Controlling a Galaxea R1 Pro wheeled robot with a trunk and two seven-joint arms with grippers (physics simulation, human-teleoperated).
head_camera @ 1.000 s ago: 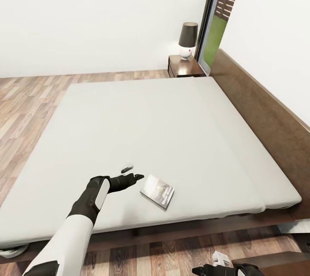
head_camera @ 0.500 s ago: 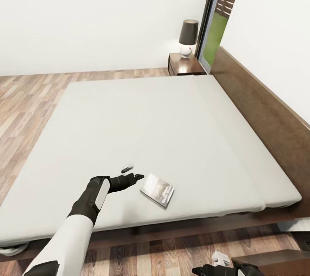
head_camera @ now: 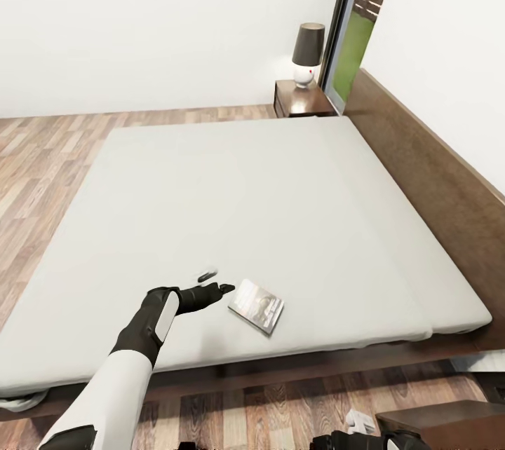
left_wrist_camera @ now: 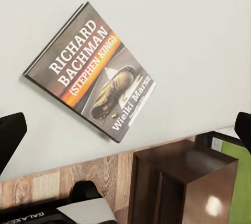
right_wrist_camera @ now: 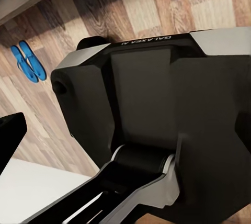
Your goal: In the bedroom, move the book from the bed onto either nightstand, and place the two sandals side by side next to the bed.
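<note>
The left gripper (head_camera: 214, 282) hovers over the mattress with its fingers spread and nothing between them, just beside the one book (head_camera: 257, 305), which lies flat near the bed's (head_camera: 210, 198) front edge — so the book step is not yet done. Further right and back, one nightstand (head_camera: 301, 101) carries a lamp (head_camera: 308, 52); a second (head_camera: 449, 422) shows at the lower right corner. The right gripper (head_camera: 365, 441) sits low by the floor; whether its jaws are parted I cannot tell. Two sandals (right_wrist_camera: 29, 63) lie side by side on the planks below the frame — likely already placed, though that is a judgement

Glossy paper book (left_wrist_camera: 91, 72) on matt cloth mattress (head_camera: 245, 205)
</note>
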